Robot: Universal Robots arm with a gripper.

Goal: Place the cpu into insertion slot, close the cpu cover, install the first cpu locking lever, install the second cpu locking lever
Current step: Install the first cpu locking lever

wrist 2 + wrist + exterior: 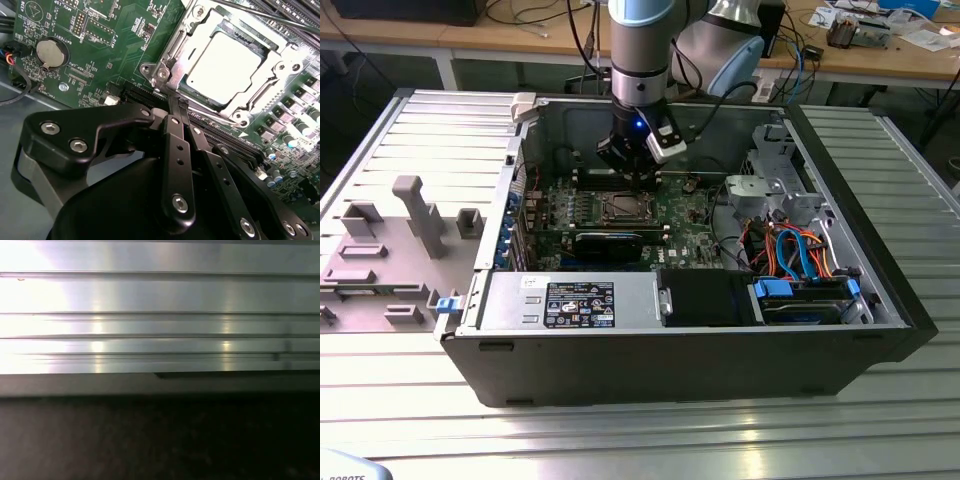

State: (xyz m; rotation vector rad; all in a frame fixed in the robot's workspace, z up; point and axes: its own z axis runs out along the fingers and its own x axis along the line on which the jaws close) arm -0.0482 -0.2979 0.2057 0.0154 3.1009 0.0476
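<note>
The cpu (225, 60), a flat square with a bright silver top, lies in the insertion slot (623, 208) on the green board inside the open computer case. The cpu cover (272, 62), a silver metal frame, lies flat around it. Thin wire levers (176, 44) run along the socket's sides. My gripper (176, 102) is shut, its black fingertips pressed together at the socket's corner, beside a lever end and a black slot. In the exterior view my gripper (636, 183) hangs straight down over the far edge of the socket.
A long black card (608, 242) lies just in front of the socket. A metal drive cage (775, 185) and orange and blue cables (790, 250) stand to the exterior view's right. The case walls (520, 170) enclose the board. A grey fixture (415, 215) sits outside.
</note>
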